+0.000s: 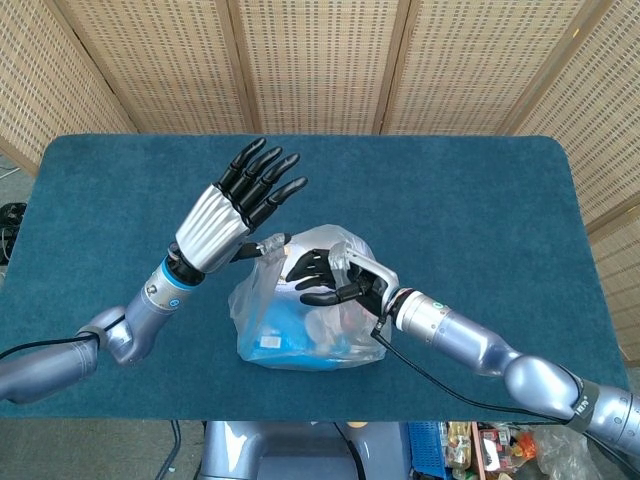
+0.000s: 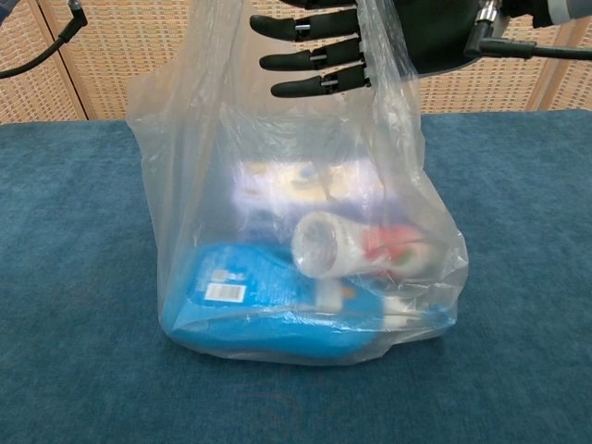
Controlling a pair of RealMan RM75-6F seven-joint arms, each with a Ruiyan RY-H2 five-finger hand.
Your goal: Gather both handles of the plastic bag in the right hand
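A clear plastic bag (image 1: 300,325) (image 2: 305,277) stands on the blue table, holding a blue pack, a white bottle and a box. My left hand (image 1: 225,215) is raised at the bag's left with its fingers spread upward. Its thumb holds up the left handle (image 1: 268,244) (image 2: 208,37). Over the bag's mouth is my right hand (image 1: 335,278) (image 2: 370,37), and the right handle (image 1: 352,262) (image 2: 384,55) lies looped across it. Its fingers (image 2: 310,60) stretch out flat toward the left handle, a short gap away from it. The left hand is out of the chest view.
The blue table (image 1: 480,200) spreads wide on all sides, and its front edge lies just below the bag. A woven screen (image 1: 320,60) stands behind. A black cable (image 1: 440,375) runs along my right forearm.
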